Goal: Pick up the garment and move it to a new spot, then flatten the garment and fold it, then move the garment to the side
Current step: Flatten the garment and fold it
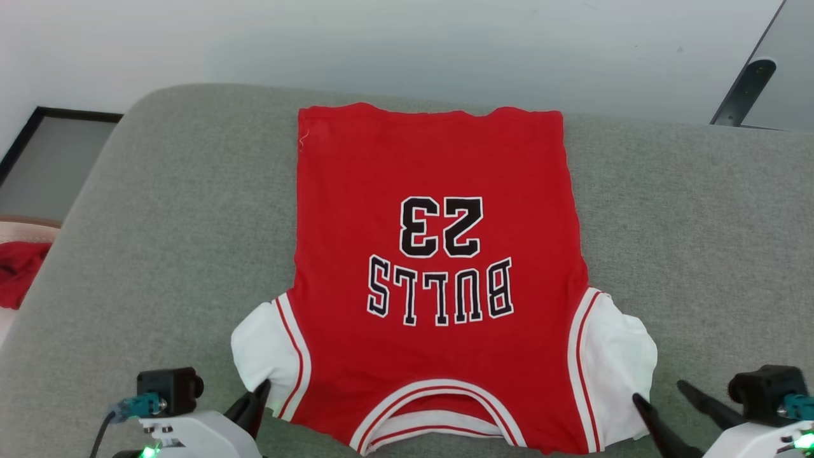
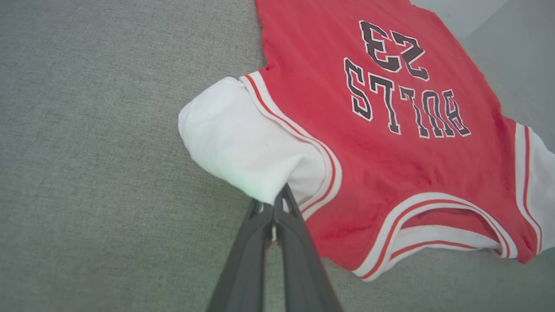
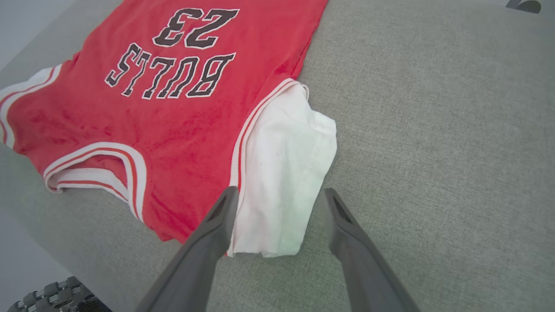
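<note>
Two sleeves (image 1: 261,356) at the grey fabric cushion's (image 1: 159,222) front edge: left gripper (image 2: 279,201) clamps one, seemingly flattening the red jersey garment (image 1: 432,159); right gripper (image 3: 279,190) gapes astride the other.

The garment (image 1: 439,254) takes the middle of the grey cushion (image 1: 159,222), from close to the near edge almost to the far edge, so I see little room to pass there. On both sides the cushion is bare up to its left and right edges, and a gripper has wide free way. My left gripper (image 2: 279,195) is pinched on one white sleeve, and my right gripper (image 3: 281,193), fingers apart, straddles the other. A bunched red cloth (image 1: 19,273) lies beyond the left edge.
</note>
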`<state>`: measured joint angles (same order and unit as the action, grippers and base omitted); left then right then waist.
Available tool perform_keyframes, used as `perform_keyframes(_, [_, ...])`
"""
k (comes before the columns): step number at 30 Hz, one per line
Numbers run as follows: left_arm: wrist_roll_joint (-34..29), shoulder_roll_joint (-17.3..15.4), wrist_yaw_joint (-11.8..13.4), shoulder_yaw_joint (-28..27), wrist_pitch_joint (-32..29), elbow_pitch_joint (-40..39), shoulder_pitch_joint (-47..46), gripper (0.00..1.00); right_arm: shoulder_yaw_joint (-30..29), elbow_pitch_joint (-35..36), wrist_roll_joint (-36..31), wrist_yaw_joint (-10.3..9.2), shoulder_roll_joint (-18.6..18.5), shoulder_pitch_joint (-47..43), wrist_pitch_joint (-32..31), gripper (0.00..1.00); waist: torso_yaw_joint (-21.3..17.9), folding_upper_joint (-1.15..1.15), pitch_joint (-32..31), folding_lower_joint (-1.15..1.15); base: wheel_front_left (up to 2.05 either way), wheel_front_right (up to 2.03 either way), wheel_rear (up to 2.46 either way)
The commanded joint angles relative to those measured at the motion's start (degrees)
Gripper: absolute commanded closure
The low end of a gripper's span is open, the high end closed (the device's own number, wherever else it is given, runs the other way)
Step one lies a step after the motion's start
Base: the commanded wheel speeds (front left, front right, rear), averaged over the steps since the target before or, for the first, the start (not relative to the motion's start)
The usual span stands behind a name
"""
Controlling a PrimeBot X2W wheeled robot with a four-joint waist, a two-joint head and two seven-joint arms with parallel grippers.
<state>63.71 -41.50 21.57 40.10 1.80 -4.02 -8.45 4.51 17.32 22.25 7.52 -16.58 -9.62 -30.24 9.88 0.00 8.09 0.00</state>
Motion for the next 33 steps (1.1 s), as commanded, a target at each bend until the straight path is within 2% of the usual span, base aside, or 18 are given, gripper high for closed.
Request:
perform_keyframes(1, [0.0, 0.2, -0.4, -0.1, 0.5, 0.4, -0.2, 1.0, -0.3, 0.7, 0.3, -0.06, -0.3, 0.5, 0.1, 0.0, 0.0, 0.0, -0.2, 0.0, 0.0, 0.0, 0.0])
perform_keyframes(8, [-0.1, 1.0, -1.4, 0.0, 1.4, 1.7, -0.6, 1.0, -0.4, 5.1, -0.4, -0.06, -1.6, 2.9, 4.6, 0.0, 0.4, 0.0, -1.4, 0.0, 0.0, 0.0, 0.0])
perform_keyframes(13, [-0.4, 1.7, -1.6, 0.5, 1.2, 2.0, -1.0, 1.0, 0.6, 2.7, -2.2, -0.06, -1.9, 11.2, 7.6, 0.0, 1.0, 0.0, -2.1, 0.0, 0.0, 0.0, 0.0])
perform_keyframes(19, [-1.9, 3.6, -2.8, 2.6, -0.3, 2.4, -4.1, 1.0, 2.6, -6.5, -3.0, -0.06, -5.0, 25.1, 8.5, 0.0, 5.1, 0.0, -1.5, 0.0, 0.0, 0.0, 0.0])
perform_keyframes(27, [-4.4, 9.4, -5.7, 5.9, -1.7, 4.6, -11.0, 1.0, 3.5, -21.7, -1.0, -0.06, -9.5, 42.3, 9.3, 0.0, 13.0, 0.0, 2.4, 0.0, 0.0, 0.0, 0.0])
perform_keyframes(33, [-5.5, 13.6, -7.8, 7.3, -0.8, 6.5, -14.4, 1.0, 7.2, -33.5, 1.5, -0.06, -12.9, 53.3, 4.0, 0.0, 17.2, 0.0, 6.7, 0.0, 0.0, 0.0, 0.0])
